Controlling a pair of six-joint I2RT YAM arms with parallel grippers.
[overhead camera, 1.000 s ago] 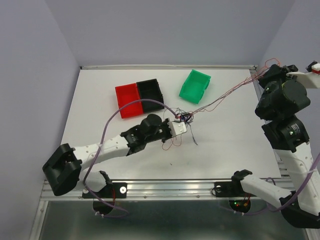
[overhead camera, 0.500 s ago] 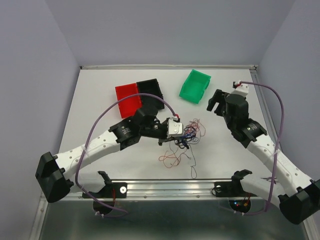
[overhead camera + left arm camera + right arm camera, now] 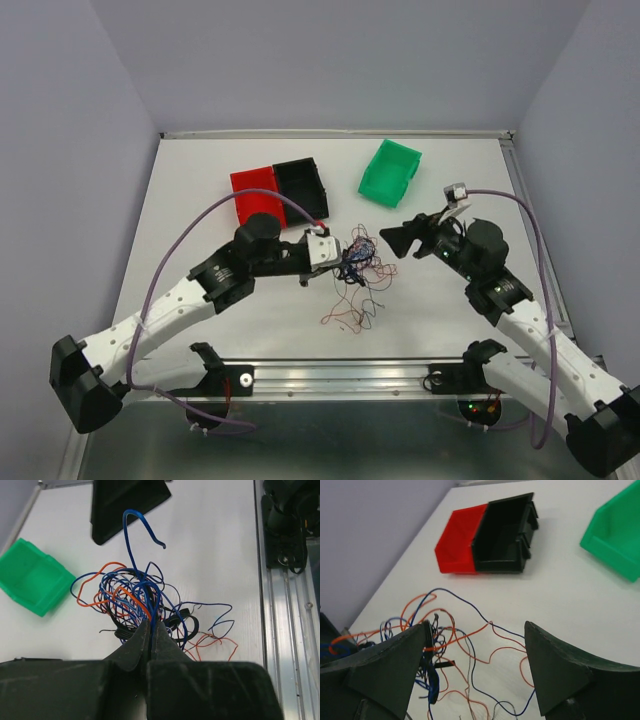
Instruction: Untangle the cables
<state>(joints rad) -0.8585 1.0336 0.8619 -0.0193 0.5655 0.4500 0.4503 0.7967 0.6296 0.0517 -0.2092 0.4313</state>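
Holding the cables pinched in the left gripper, with the right gripper spread wide just short of them.

The tangle of blue, orange and black wire is bunched at the left fingertips, whose jaws are clamped tight on a few blue strands. Loose red loops trail on the table behind the tangle, toward the arm bases. The right jaws are fully apart and empty, with the tangle just ahead of them. Judgement: the right should close on one outlying strand only, and the orange-and-blue loop crossing its gap looks best. It should then draw away slowly with the left clamped firm, or the knot may tighten. The red bin and black bin sit beyond the left gripper, the green bin beyond the right. No brand, label or writing is legible in any view.
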